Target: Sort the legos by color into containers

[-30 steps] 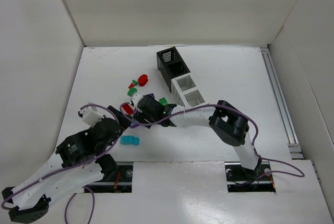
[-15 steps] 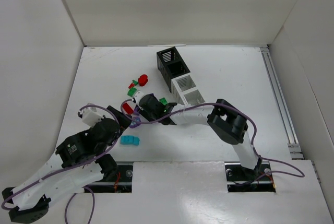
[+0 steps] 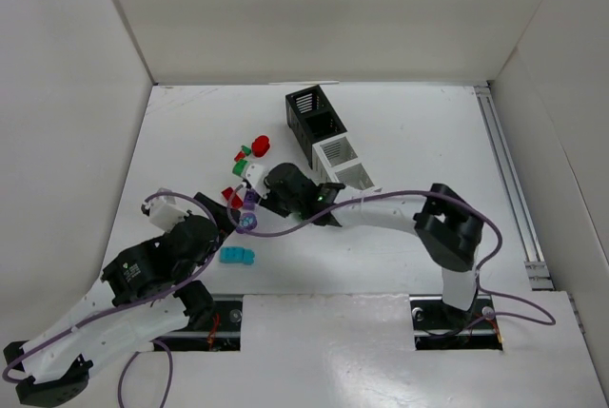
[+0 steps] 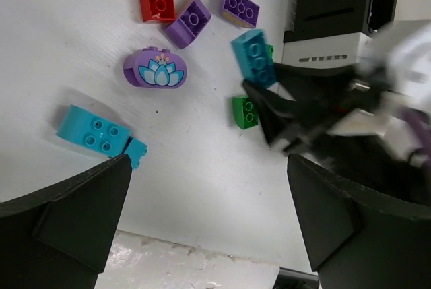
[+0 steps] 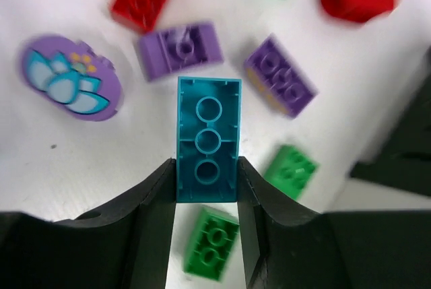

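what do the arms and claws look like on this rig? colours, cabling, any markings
The left arm and right arm match: white tubular links with bulky black joint housings. A thin purple cable trails loosely along each. The left claw and right claw have matte black, wedge-shaped fingers. No markings are legible.

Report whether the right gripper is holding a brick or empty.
Holding. The right gripper is shut on a cyan brick; its two fingers press against the brick's long sides.

Right arm (image 3: 381, 218) is stretched way left, its gripper (image 3: 253, 201) over the loose bricks (image 3: 260, 145). Bins (image 3: 306, 102) sit just right of them, left arm (image 3: 157, 270) hunched low.
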Motion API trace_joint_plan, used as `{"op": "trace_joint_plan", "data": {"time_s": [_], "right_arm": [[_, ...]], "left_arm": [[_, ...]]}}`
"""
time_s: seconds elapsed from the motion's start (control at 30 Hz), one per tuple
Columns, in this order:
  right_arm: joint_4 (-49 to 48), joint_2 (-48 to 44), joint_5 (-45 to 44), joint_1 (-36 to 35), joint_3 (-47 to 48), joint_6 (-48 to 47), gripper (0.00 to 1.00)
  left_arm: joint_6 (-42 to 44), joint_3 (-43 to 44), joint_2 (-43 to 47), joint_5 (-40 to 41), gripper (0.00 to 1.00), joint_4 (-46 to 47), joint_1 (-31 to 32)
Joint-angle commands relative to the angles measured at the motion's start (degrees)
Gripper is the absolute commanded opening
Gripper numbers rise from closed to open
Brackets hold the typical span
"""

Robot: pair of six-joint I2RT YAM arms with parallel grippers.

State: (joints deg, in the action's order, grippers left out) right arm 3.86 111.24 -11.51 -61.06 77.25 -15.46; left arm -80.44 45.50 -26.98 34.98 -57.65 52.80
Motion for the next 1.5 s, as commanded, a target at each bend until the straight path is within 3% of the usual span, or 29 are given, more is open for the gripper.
{"op": "trace_joint_plan", "data": {"time_s": [0.0, 0.1, 0.13, 0.2, 0.23, 0.33, 0.57, 0.73, 0.93, 1.03, 1.13, 1.3, 1.37, 1.4, 1.43, 1.47], "right_arm": [[-4.1, -9.0, 10.4, 2.6, 0.3, -10.0, 0.16], [-4.1, -11.1, 24.8, 7.7, 0.3, -19.1, 0.14], [-4.1, -11.1, 35.7, 9.1, -0.3, -21.3, 0.14], [-4.1, -11.7, 44.2, 13.1, -0.3, -26.1, 0.14], [-3.5, -11.7, 53.5, 14.1, -0.3, -28.3, 0.14], [2.0, -12.4, 60.4, 16.4, 0.4, -35.1, 0.12], [12.8, -19.0, 58.7, 16.4, 1.1, -43.3, 0.14], [17.5, -20.9, 48.1, 19.1, 4.0, -41.2, 0.14], [20.7, -18.5, 57.0, 25.2, 7.8, -44.4, 0.14], [20.8, -19.0, 52.8, 25.2, 8.5, -45.9, 0.15], [20.8, -18.5, 41.6, 25.7, 12.6, -42.9, 0.17], [23.1, -11.3, 22.8, 26.9, 22.7, -39.5, 0.17], [26.8, -5.1, 19.2, 28.4, 31.0, -38.9, 0.17], [28.6, -2.5, 18.4, 29.0, 34.4, -38.9, 0.17], [32.1, -0.1, 17.8, 29.7, 37.9, -38.9, 0.17], [33.7, 4.6, 17.7, 29.7, 44.7, -38.9, 0.17]], "left_arm": [[-0.1, -0.1, 0.0, 2.1, 1.0, 0.9, 0.2], [-0.1, -0.1, 0.0, 2.1, 1.0, 0.9, 0.2], [1.1, -0.1, 0.0, 1.4, 1.0, 1.4, 0.2], [3.5, -0.1, 0.7, 0.6, 1.0, 3.9, 0.2], [4.8, -0.1, 0.7, -0.2, 1.0, 5.2, 0.2], [8.5, 0.6, 1.4, -0.8, 1.0, 7.8, 0.2], [14.2, 6.1, -1.4, -0.8, 1.0, 10.6, 0.2], [9.3, 9.1, -8.1, 0.5, 1.0, 7.3, 0.2], [7.3, 10.4, -17.9, 1.3, 1.0, 8.0, 0.2], [8.3, 12.0, -20.0, 4.0, 1.0, 9.3, 0.2], [8.9, 14.1, -20.6, 6.2, 1.0, 9.3, -1.8], [20.0, 13.9, -23.4, 1.1, 1.0, 17.0, -8.7], [25.2, 13.2, -25.7, -4.5, 1.0, 21.2, -16.0], [30.6, 13.2, -28.4, -12.7, 1.0, 24.9, -19.7], [33.0, 12.7, -29.9, -17.0, 1.0, 26.3, -27.8], [35.5, 12.7, -31.4, -21.8, 1.0, 27.7, -32.0]]}}
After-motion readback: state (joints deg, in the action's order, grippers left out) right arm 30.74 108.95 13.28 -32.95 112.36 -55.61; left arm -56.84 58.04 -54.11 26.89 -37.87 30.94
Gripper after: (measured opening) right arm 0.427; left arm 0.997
